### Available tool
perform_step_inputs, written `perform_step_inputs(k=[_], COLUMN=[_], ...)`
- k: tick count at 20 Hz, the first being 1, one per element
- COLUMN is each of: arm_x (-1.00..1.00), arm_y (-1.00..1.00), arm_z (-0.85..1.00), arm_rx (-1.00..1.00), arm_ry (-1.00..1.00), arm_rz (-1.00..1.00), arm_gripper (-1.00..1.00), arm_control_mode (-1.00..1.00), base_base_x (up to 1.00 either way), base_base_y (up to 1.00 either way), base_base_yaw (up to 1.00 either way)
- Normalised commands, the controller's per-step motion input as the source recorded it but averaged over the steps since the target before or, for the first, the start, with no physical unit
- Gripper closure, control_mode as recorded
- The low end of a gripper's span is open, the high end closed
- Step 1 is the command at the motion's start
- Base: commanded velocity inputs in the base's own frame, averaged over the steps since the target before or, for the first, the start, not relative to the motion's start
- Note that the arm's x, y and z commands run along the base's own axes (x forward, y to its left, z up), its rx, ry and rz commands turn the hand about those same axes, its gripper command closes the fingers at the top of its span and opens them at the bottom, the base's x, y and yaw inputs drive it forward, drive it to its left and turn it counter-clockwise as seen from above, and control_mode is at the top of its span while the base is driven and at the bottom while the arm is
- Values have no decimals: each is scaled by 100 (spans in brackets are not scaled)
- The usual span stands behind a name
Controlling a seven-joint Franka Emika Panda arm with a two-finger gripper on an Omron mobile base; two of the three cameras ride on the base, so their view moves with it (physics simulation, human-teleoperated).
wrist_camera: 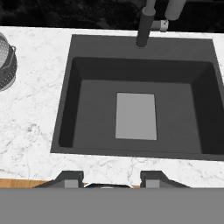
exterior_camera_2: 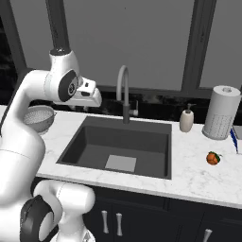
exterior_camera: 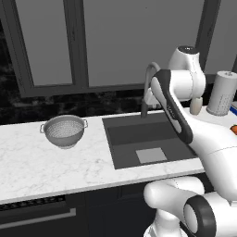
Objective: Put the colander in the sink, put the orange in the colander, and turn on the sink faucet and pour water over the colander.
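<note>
The perforated metal colander [exterior_camera: 65, 131] stands upright on the marble counter, left of the sink [exterior_camera: 134, 134]; it also appears as colander [exterior_camera_2: 38, 118] and colander [wrist_camera: 5, 61]. The sink basin [wrist_camera: 96, 109] holds nothing, and a lighter patch marks its floor. Right of the sink, the orange [exterior_camera_2: 213, 158] lies on the counter. Behind the basin rises the gooseneck sink faucet [exterior_camera_2: 124, 90]. My gripper [wrist_camera: 109, 179] hangs high above the sink's front edge, open, with nothing between its fingers. The water is out of view.
A white soap pump bottle [exterior_camera_2: 187, 119] and a paper towel roll [exterior_camera_2: 222, 112] stand at the back right of the counter. Dark windows and a backsplash close off the rear. My arm reaches up over the sink's left side.
</note>
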Motion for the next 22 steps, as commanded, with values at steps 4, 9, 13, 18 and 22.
perform_step_inputs(k=[4,9,13,18,22], arm_x=[-18,-52,-52,-32,-11], arm_y=[0,0,19,53,76], arm_z=[-7,-25,-21,-11,-3], arm_rx=[0,2,16,24,21], arm_ry=[0,0,0,0,-1], arm_rz=[0,0,-9,-19,-20], arm_gripper=[-100,-100,-100,-100,-100], arm_control_mode=[-100,-100,-100,-100,-100], base_base_x=[0,0,0,0,0], base_base_y=[0,0,0,0,0], base_base_yaw=[0,0,0,0,0])
